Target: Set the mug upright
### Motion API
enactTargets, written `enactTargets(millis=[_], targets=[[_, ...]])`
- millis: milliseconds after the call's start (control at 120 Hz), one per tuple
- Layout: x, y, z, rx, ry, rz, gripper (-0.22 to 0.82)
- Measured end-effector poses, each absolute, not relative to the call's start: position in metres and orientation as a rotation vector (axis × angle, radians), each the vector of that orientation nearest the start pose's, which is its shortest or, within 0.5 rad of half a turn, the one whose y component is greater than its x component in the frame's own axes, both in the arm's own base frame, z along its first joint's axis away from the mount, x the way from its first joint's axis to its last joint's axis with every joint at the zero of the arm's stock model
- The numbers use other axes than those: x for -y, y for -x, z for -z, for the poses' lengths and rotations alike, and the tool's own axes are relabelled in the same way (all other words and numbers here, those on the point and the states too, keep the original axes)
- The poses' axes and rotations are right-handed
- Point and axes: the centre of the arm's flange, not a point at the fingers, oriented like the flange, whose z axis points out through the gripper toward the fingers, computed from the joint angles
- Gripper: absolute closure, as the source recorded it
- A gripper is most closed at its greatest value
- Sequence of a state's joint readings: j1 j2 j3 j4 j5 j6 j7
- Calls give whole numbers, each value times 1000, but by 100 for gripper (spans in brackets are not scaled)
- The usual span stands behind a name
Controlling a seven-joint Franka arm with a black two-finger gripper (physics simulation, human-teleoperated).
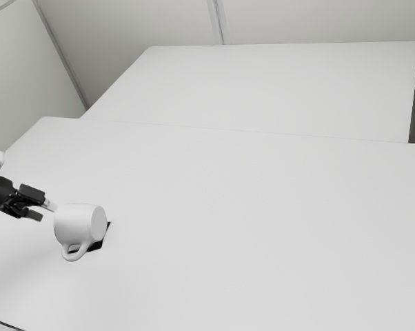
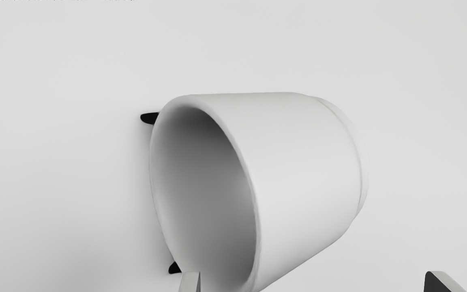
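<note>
The white mug [image 1: 75, 224] lies on its side on the table, its base facing the exterior view's right and its handle pointing toward that view's bottom. My gripper [image 1: 43, 210] is at the mug's open end, on the exterior view's left. In the wrist view the mug [image 2: 298, 162] shows its hollow inside and rim. The gripper [image 2: 310, 282] stands open there, one fingertip overlapping the mug's mouth and the other off beyond its side wall. Whether a finger touches the mug I cannot tell.
A flat black piece [image 1: 96, 246] lies under the mug on the white table [image 1: 228, 221]. Behind it stands another white surface [image 1: 262, 89], with pale walls around. A dark line crosses the exterior view's bottom left corner.
</note>
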State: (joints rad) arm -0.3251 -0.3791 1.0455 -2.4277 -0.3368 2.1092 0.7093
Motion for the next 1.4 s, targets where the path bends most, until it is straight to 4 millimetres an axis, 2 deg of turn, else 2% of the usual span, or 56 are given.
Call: enactTargets(millis=[392,633,925,1400], targets=[[-288,-337,-348,-136,-2471,-422,0],[-285,-340,-341,-110,-2416,-469,0],[-296,-323,-321,-164,-2328,-517,0],[-283,-339,-313,-80,-2235,-591,0]])
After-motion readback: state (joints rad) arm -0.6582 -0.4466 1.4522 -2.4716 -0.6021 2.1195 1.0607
